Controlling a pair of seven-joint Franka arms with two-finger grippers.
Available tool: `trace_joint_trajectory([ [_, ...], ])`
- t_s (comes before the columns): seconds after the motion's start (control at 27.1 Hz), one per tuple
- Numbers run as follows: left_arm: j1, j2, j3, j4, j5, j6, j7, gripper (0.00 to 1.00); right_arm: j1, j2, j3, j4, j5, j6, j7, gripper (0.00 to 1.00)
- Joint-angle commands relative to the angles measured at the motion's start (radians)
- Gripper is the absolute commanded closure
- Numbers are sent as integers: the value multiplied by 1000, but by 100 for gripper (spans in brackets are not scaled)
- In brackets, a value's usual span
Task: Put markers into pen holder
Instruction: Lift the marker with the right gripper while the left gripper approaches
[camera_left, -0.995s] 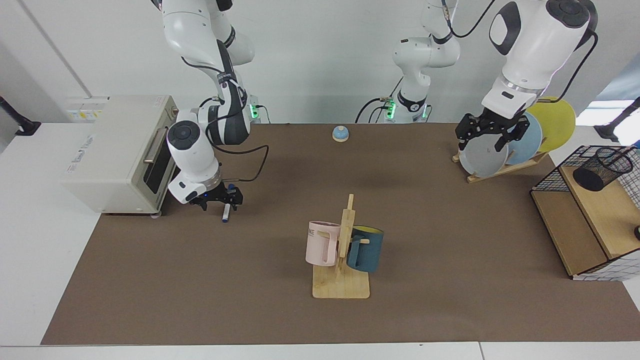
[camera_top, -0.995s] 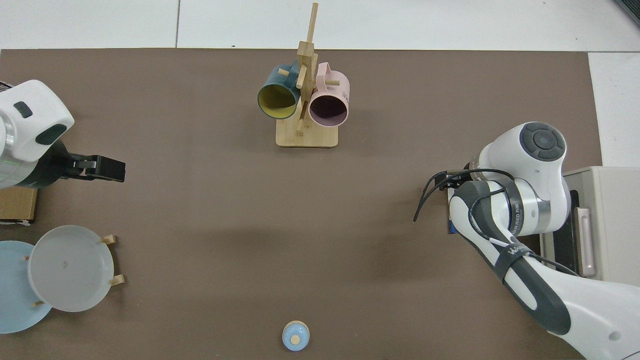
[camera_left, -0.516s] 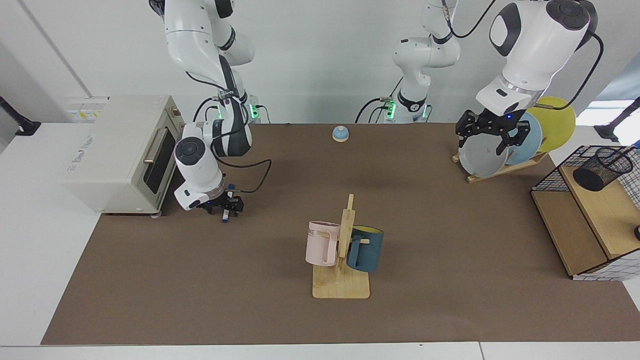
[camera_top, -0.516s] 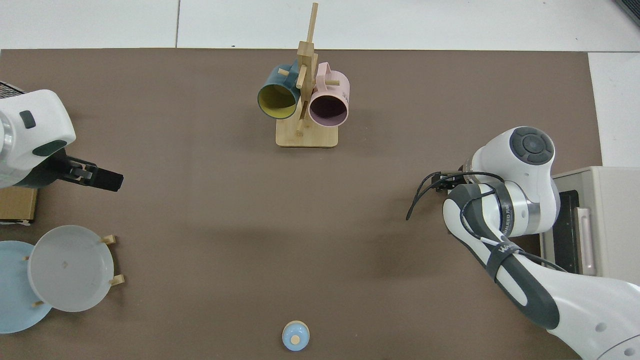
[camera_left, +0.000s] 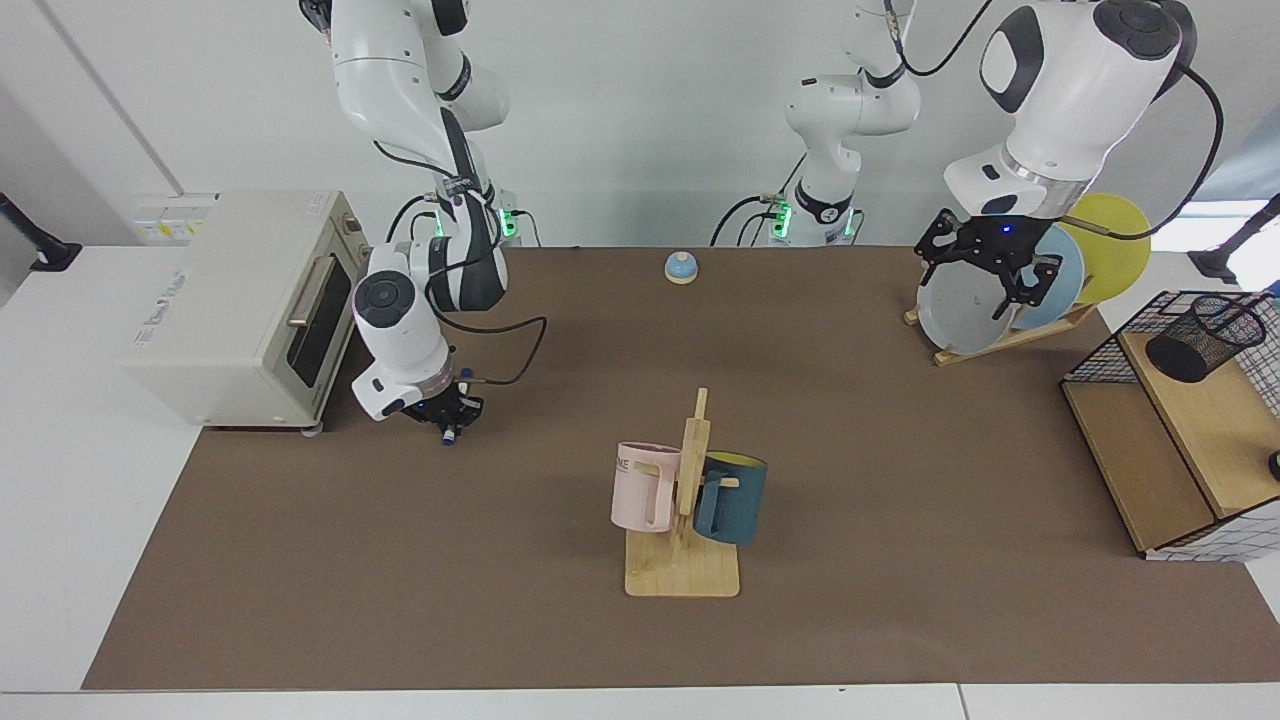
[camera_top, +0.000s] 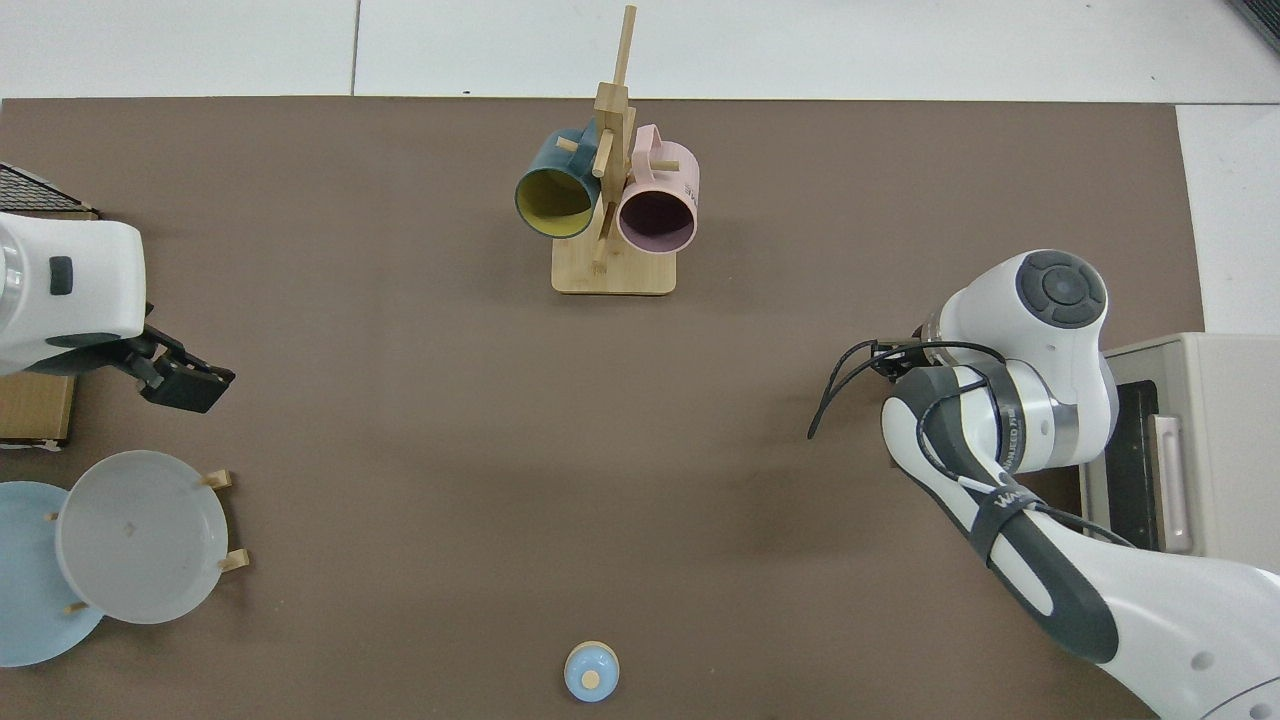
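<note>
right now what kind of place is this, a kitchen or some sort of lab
Most likely a robotics lab staged as a kitchen. Two Franka arms stand at a brown mat, and the props are household ones: a toaster oven, a wooden mug tree with two mugs, and a plate rack against bare white walls.

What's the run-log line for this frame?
right gripper: shut on marker, by toaster oven | left gripper: open, waiting above plates | pen holder: empty

Pink mug (camera_left: 640, 487) and teal mug (camera_left: 733, 497) on a brown mat (camera_left: 400, 560); black mesh pen holder (camera_left: 1203, 337).
</note>
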Motion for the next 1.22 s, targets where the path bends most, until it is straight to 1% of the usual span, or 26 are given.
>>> trace_joint_trajectory([
  [0.0, -11, -8, 6, -23, 21, 37, 108, 0, -6, 1, 1, 6, 30, -30, 14, 100],
  [0.07, -11, -8, 6, -29, 21, 43, 134, 0, -4, -14, 1, 32, 119, -89, 34, 100],
  [0.15, -12, -8, 6, -29, 21, 51, 173, 0, 1, -25, 1, 69, 214, -187, 52, 100],
  [0.22, -12, -7, 8, -29, 24, 62, 222, 0, 2, -26, 1, 123, 280, -284, 109, 100],
  [0.26, -12, -3, 7, -28, 27, 68, 252, 0, 4, -26, 1, 143, 300, -326, 147, 100],
  [0.37, -11, -3, 8, -29, 27, 80, 322, 0, 8, -42, 4, 173, 337, -407, 249, 100],
  [0.52, -17, -3, 5, -28, 29, 72, 404, 0, 36, -95, 12, 180, 458, -521, 406, 100],
  [0.59, -18, -3, 0, -29, 29, 69, 444, 0, 48, -123, 12, 193, 490, -570, 497, 100],
  [0.66, -20, -3, -4, -29, 27, 68, 489, 0, 62, -140, 12, 229, 519, -628, 616, 100],
  [0.7, -28, -3, -7, -37, 26, 72, 504, 0, 68, -150, 12, 244, 538, -669, 679, 100],
  [0.77, -63, -8, -18, -43, 26, 72, 506, 0, 74, -154, 18, 261, 562, -725, 768, 100],
  [0.85, -87, -8, -24, -43, 26, 74, 504, 0, 85, -154, 24, 308, 605, -752, 851, 100],
  [0.92, -106, -8, -36, -44, 26, 71, 494, 0, 93, -154, 33, 342, 633, -762, 937, 100],
  [0.96, -110, -10, -43, -44, 24, 69, 489, 0, 103, -154, 44, 356, 636, -762, 982, 100],
  [1.03, -110, -10, -59, -44, 21, 72, 481, 0, 148, -146, 56, 416, 635, -760, 1094, 100],
  [1.11, -112, -10, -69, -51, 10, 77, 481, 0, 186, -132, 56, 454, 636, -746, 1190, 100],
  [1.18, -112, -10, -89, -52, 1, 72, 468, 0, 205, -117, 56, 479, 641, -717, 1261, 100],
])
